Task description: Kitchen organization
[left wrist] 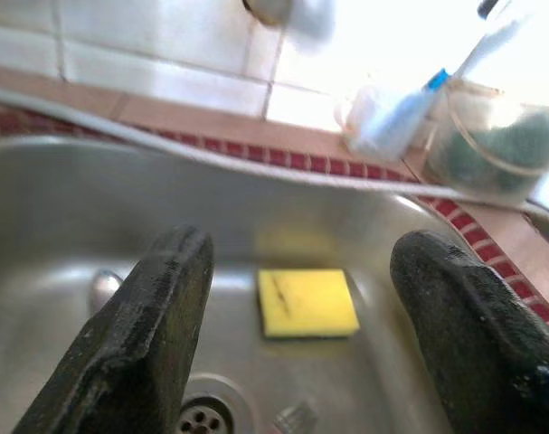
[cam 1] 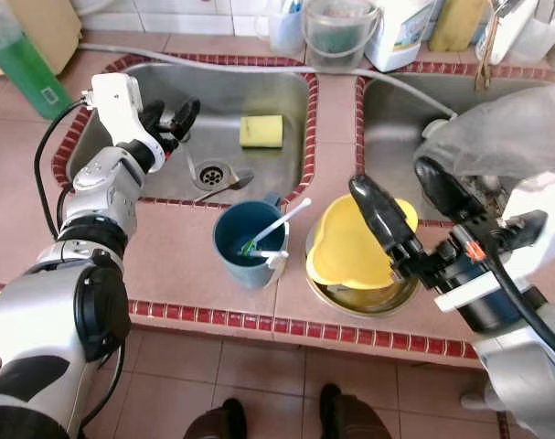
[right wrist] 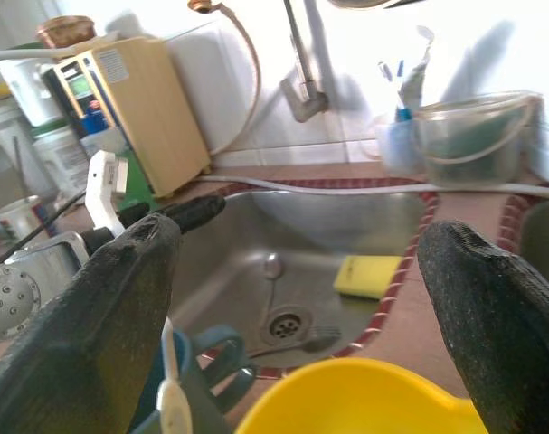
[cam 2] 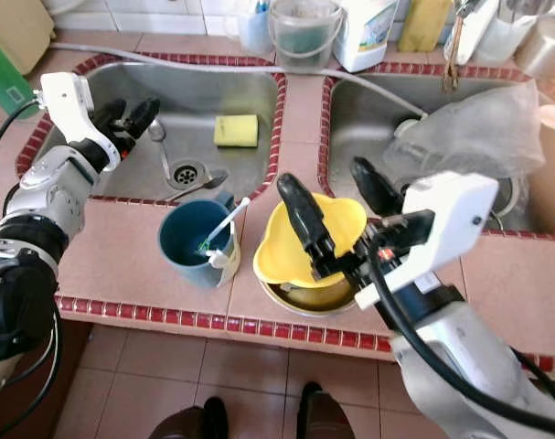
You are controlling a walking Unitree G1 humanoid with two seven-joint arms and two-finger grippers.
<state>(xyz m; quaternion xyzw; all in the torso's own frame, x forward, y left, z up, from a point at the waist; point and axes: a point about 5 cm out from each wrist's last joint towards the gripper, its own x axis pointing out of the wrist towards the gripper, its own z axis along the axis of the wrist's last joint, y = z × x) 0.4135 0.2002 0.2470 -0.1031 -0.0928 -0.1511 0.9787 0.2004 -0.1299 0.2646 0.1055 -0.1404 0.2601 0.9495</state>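
A: What is held above the yellow bowl (cam 1: 355,242) at the counter's front edge?
B: Nothing; the right gripper (cam 2: 336,203) is spread there.
A: And the far risk?
B: The teal mug (cam 1: 248,242) could be toppled; the left gripper (cam 1: 167,117), spread, hangs over the sink (cam 1: 286,101) near the sponge (cam 1: 261,131).

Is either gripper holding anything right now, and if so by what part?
Nothing is held. The left gripper hangs open over the left sink; the right gripper is open above the yellow bowl.

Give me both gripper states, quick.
Left gripper: open, empty, over the left sink.
Right gripper: open, empty, above the yellow bowl.
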